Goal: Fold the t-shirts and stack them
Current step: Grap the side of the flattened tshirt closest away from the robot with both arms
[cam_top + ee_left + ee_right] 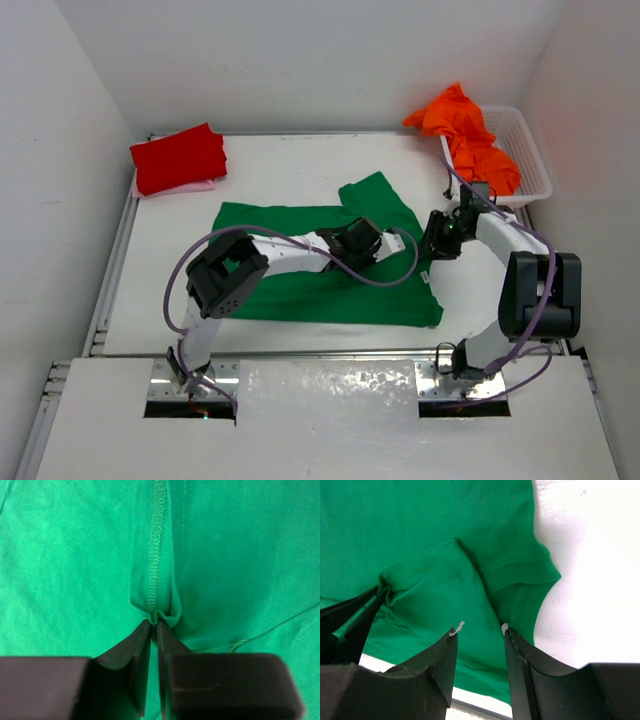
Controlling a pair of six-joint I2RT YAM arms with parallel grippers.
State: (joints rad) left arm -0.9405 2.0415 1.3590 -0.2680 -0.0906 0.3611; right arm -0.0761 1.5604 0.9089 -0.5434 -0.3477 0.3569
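Done, by look of it: red shirt [178,157] folded atop pink shirt [195,187], far left of basket [537,165]. In progress: green shirt [300,225] spread out left of basket, nearer the arm bases. Left gripper [154,622] pinched on its seam; right gripper [480,632] jaws apart over its edge. Remaining: orange shirt [468,135], heaped in basket.

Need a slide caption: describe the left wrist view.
Left hand pinches the green t-shirt at a stitched seam.

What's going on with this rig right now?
The robot is working on the green t-shirt spread mid-table. The left gripper is pinched shut on its stitched hem; the right gripper hangs open over its edge. A folded red t-shirt lies on the pink t-shirt at the far-left corner. The orange t-shirt sits heaped in the white basket.
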